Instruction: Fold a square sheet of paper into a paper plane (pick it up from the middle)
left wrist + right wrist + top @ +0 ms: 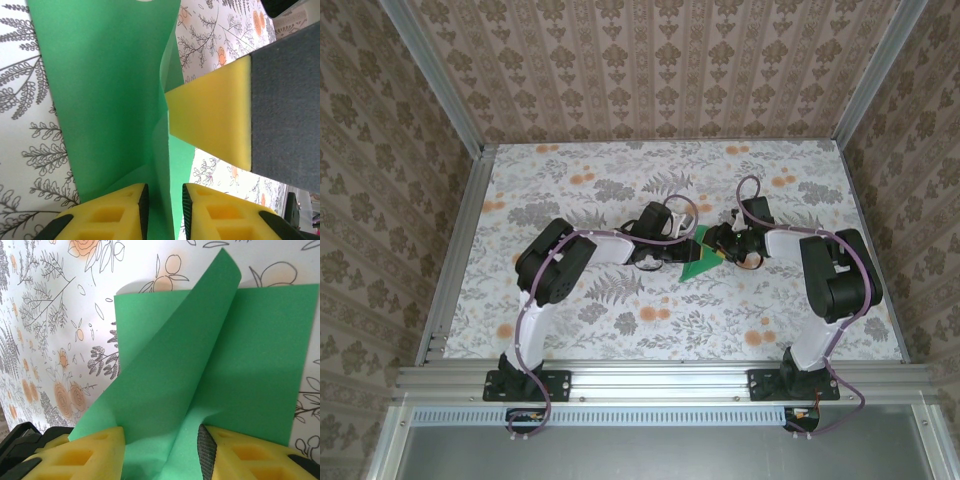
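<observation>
The square sheet of paper [700,262], green and partly folded, lies mid-table between the 2 pincers. The left gripper [165,202] is open around a raised fold of it; the right gripper [160,450] is open around another lifted flap above the floral tabletop [620,320].

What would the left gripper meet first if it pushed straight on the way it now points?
Probably the raised fold of the square sheet of paper, which already stands between the left gripper fingers. Just beyond, a yellow pad of the right gripper crosses that line; depth is unclear.
</observation>
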Robot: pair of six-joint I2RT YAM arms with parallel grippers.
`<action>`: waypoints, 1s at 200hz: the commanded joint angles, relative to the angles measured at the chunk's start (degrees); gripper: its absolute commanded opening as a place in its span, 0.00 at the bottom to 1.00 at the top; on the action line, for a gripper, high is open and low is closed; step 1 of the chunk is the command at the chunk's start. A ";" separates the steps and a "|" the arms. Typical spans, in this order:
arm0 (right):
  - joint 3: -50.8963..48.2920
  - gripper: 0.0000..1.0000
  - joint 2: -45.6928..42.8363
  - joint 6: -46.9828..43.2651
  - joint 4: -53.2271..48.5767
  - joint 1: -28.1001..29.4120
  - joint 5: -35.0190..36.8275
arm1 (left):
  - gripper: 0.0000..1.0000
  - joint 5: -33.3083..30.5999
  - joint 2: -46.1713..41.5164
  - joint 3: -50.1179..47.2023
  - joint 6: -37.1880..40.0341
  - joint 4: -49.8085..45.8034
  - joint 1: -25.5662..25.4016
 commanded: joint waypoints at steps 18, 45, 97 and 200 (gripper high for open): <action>-0.54 0.45 3.18 0.67 -6.16 -0.30 6.86 | 0.32 -0.34 -3.26 -1.93 0.46 -1.03 -0.07; -0.54 0.45 3.19 0.73 -6.23 -0.30 6.93 | 0.36 -1.62 -4.92 -3.36 0.36 -1.47 -0.10; -0.57 0.45 3.12 0.65 -6.13 -0.29 6.61 | 0.43 -4.17 -8.01 -6.35 -0.59 -1.43 -0.33; -0.63 0.45 3.36 0.47 -6.11 -0.30 6.28 | 0.45 -9.18 -6.62 -1.72 0.18 -11.59 -3.02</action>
